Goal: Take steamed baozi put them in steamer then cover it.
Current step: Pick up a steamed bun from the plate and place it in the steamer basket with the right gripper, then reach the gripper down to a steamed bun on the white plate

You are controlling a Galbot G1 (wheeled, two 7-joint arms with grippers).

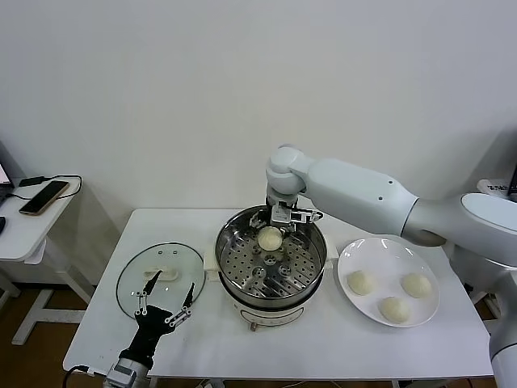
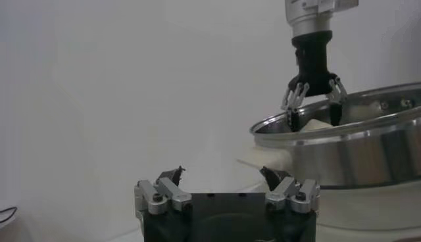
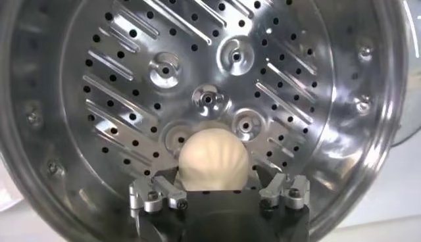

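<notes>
The steel steamer (image 1: 229,242) stands mid-table, with one pleated white baozi (image 1: 270,238) resting on its perforated tray (image 3: 118,92) toward the back. My right gripper (image 1: 283,217) reaches down into the pot, open, and its fingers stand spread on either side of this baozi (image 3: 214,158) with small gaps. From the left wrist the same right gripper (image 2: 313,120) straddles the bun above the steamer (image 2: 368,145) rim. Three more baozi (image 1: 394,309) lie on the white plate (image 1: 388,244) to the right. The glass cover (image 1: 133,283) lies flat to the left, and my left gripper (image 1: 172,283) hovers open over its near edge.
A low side table (image 1: 16,234) with a phone (image 1: 44,196) stands beyond the table's left edge. A white wall closes off the back. My left gripper (image 2: 222,172) holds nothing between its fingers.
</notes>
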